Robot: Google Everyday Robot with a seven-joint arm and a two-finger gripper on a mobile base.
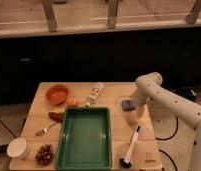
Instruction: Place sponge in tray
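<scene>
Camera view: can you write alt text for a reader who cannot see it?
A white robot arm reaches in from the right, its gripper at a small blue-grey sponge just right of an empty green tray on a wooden table. An orange bowl, a fork, a white cup and a brush lie around the tray.
</scene>
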